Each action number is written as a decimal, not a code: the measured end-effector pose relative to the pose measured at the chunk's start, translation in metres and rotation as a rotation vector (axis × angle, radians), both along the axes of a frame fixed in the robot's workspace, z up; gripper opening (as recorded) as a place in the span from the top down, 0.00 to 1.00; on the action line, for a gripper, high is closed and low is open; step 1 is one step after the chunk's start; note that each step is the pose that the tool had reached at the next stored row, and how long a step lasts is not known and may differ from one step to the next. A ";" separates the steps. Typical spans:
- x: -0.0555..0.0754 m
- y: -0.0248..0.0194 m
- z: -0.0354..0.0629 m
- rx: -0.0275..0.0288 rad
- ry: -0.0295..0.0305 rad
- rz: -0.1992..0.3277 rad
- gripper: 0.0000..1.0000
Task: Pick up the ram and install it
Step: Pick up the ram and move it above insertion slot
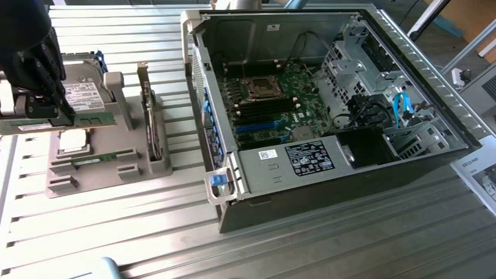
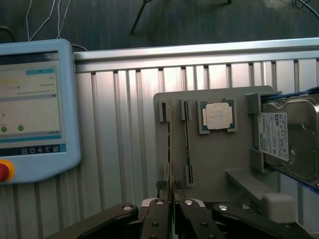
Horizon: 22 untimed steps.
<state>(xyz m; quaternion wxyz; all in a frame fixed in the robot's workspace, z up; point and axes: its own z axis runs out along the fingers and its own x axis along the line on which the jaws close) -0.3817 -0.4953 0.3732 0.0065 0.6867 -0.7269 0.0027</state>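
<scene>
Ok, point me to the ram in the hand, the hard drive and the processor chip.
ram [image 1: 94, 120]: exterior view, the green board's free end.
hard drive [image 2: 293, 142]: wrist view, its silver metal cover.
processor chip [image 2: 218, 116]: wrist view, middle of its pale lid.

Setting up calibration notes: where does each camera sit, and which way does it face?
Exterior view: raised off the arm, looking down on the slatted table, open computer case and grey holder; the arm's gripper, clamping the ram, shows at its left.
Wrist view: on the wrist, looking along the gripper at the holder; both fingers show.
Shared: ram, holder, hard drive.
</scene>
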 end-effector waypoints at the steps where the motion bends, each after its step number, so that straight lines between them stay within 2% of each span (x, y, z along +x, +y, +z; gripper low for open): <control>1: 0.003 0.0000 0.0001 -0.0001 0.0001 0.000 0.86; 17: 0.051 0.0000 0.0000 -0.0001 0.0001 0.000 0.86; 19: 0.062 0.0000 0.0000 -0.0001 0.0001 0.000 0.86; 22: 0.070 0.0000 -0.0001 -0.0001 0.0000 0.000 0.86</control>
